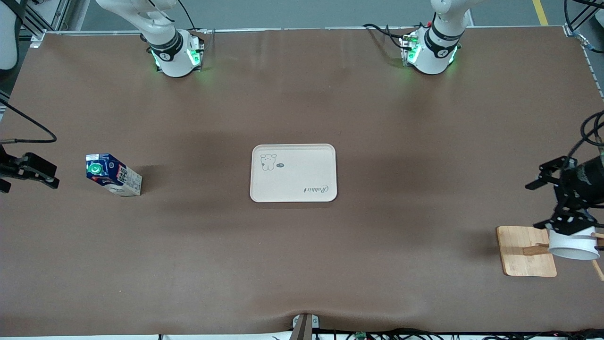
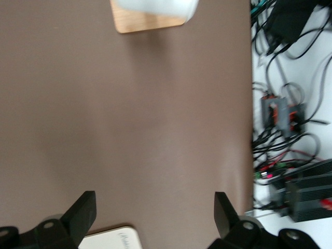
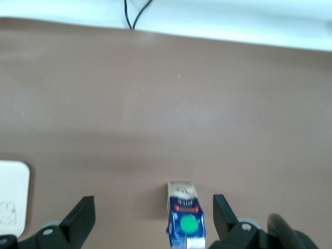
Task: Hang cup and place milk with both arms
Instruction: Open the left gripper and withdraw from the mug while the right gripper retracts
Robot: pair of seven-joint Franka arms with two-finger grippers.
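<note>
The milk is a dark-blue carton with a green cap. It stands on the table toward the right arm's end and also shows in the right wrist view. My right gripper hangs beside it, open and holding nothing. The white cup sits on the pegs of a wooden stand at the left arm's end. In the left wrist view only the cup's edge shows. My left gripper is high above the cup, open, with only bare table between its fingers.
A cream tray with a small animal drawing lies at the table's middle; one corner shows in the left wrist view and an edge in the right. Cables and electronics lie off the table edge near the stand.
</note>
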